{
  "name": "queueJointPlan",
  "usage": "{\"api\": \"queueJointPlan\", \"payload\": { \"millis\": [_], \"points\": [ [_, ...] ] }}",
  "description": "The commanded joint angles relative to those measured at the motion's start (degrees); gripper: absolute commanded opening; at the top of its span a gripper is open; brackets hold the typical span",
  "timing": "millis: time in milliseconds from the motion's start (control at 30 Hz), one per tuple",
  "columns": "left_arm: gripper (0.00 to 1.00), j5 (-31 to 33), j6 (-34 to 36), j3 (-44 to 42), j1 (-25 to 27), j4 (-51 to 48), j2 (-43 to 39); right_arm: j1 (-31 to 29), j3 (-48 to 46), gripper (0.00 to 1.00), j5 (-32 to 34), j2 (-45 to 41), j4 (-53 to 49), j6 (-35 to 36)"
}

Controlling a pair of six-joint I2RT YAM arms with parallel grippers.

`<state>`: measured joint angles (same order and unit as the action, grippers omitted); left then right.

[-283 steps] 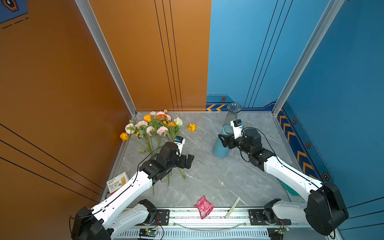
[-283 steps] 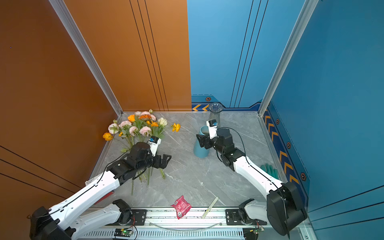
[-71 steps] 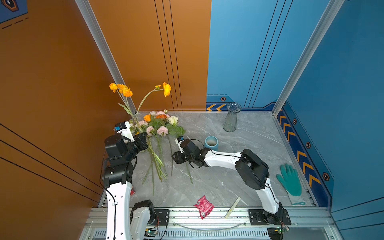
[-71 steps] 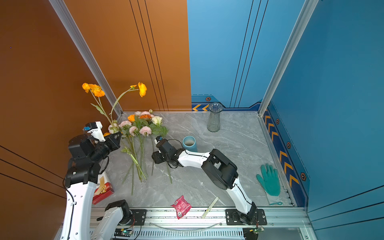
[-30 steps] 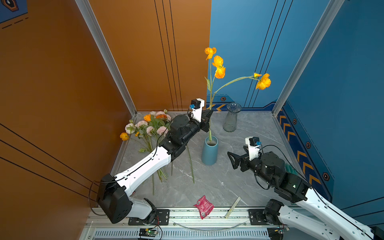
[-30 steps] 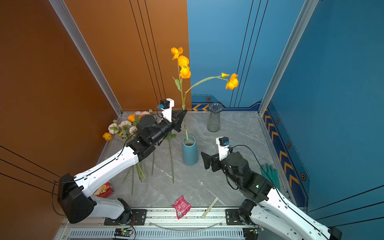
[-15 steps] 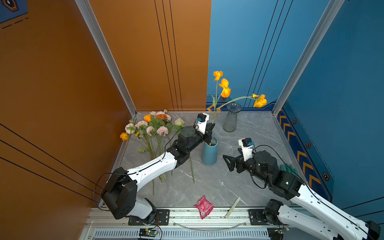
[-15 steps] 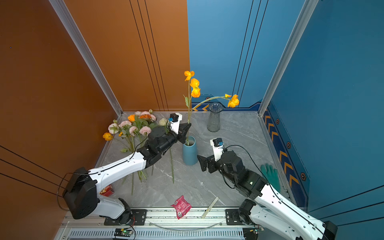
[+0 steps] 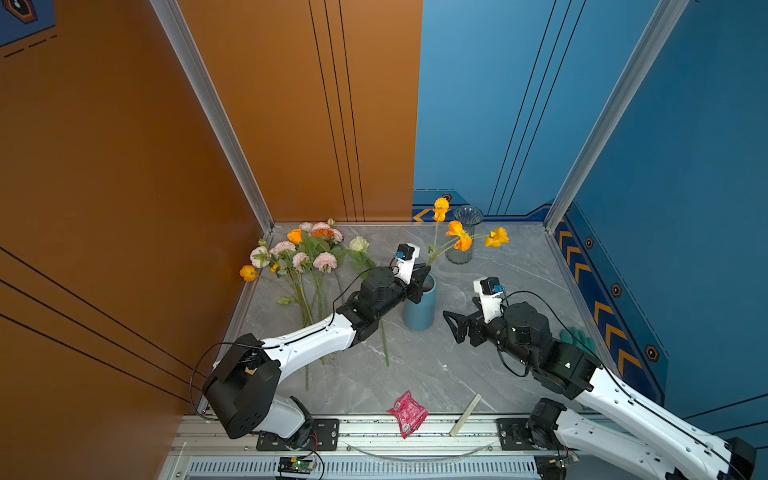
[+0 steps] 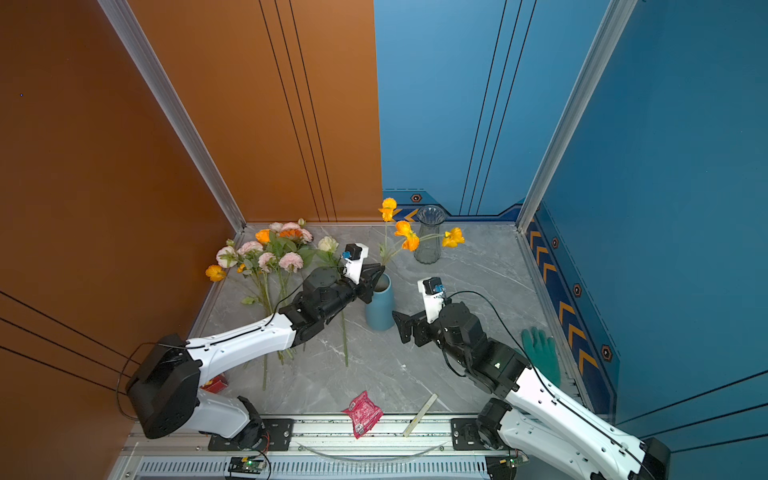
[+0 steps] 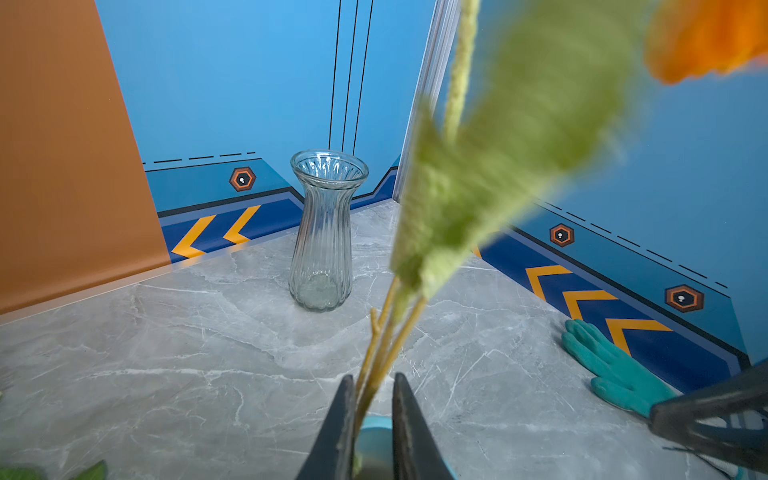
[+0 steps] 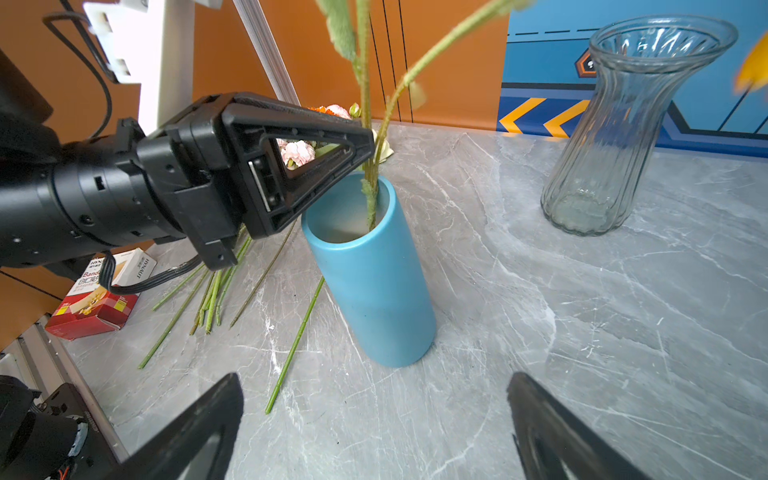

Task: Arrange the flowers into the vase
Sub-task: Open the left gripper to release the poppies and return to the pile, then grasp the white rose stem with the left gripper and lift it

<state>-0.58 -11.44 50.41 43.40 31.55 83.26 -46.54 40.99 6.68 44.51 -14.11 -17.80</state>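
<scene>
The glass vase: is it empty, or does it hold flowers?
Empty. The glass vase shows bare clear walls and bottom; the orange flower stems stand in the blue vase.

My blind spots

In my left wrist view the leaf (image 11: 478,178) and orange bloom (image 11: 706,37) are a close-up blur, and the blue vase (image 11: 374,436) is just a sliver of rim at the frame edge. In a top view the red box (image 10: 216,383) is mostly hidden under the left arm (image 10: 241,340). In a top view the green glove (image 9: 577,336) sits partly behind the right arm (image 9: 557,365), and the lying flowers (image 9: 309,257) have stems running beneath the left arm. The standing stem (image 12: 365,83) loses its foot inside the vase.
</scene>
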Motion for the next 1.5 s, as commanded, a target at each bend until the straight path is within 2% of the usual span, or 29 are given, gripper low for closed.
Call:
{"api": "queueJointPlan", "payload": {
  "millis": [0,167,300,500,567,633,700,767,867,1067,1300,1467],
  "points": [
    [0.20,0.8,-0.5,-1.5,0.4,0.7,-0.9,-0.5,-0.7,1.00,-1.1,0.6,1.9,-0.2],
    [0.24,1.0,-1.0,-3.6,0.5,0.6,-3.0,-0.7,-1.3,1.00,-1.3,0.6,2.0,-0.2],
    [0.39,2.7,-2.4,-6.0,0.3,-1.5,-7.8,-2.8,-1.6,1.00,-0.5,0.7,1.8,0.1],
    [0.44,7.5,-8.1,-1.8,-4.6,-26.4,-12.2,-8.5,-0.8,1.00,6.0,2.0,1.7,0.4],
    [0.45,5.9,-11.4,-0.6,-8.0,-33.0,-11.5,-9.7,-0.7,1.00,6.1,3.1,2.7,0.2],
    [0.45,1.3,-15.8,-0.4,-12.3,-37.3,-9.7,-10.7,-0.7,1.00,6.0,5.0,4.1,0.1],
    [0.45,-9.3,-19.4,-1.4,-17.8,-37.0,-5.5,-12.0,-0.5,1.00,6.1,7.7,6.1,-0.2],
    [0.41,-16.9,-22.5,-2.5,-21.5,-34.2,-0.9,-13.4,-0.3,1.00,6.5,10.2,8.7,-0.9],
    [0.37,-22.4,-25.7,-3.4,-23.2,-29.0,5.9,-15.0,-0.3,1.00,6.2,13.8,12.8,-1.6],
    [0.33,-22.8,-28.0,-1.1,-23.0,-27.6,15.0,-17.3,1.9,1.00,6.2,21.3,15.6,-4.0],
    [0.33,-20.7,-29.9,-1.6,-22.9,-27.5,17.0,-18.5,3.8,1.00,5.3,25.5,17.9,-3.7],
    [0.27,-20.6,-30.6,-1.4,-22.9,-26.1,18.7,-18.4,4.3,1.00,4.6,26.3,17.6,-3.4]
  ]
}}
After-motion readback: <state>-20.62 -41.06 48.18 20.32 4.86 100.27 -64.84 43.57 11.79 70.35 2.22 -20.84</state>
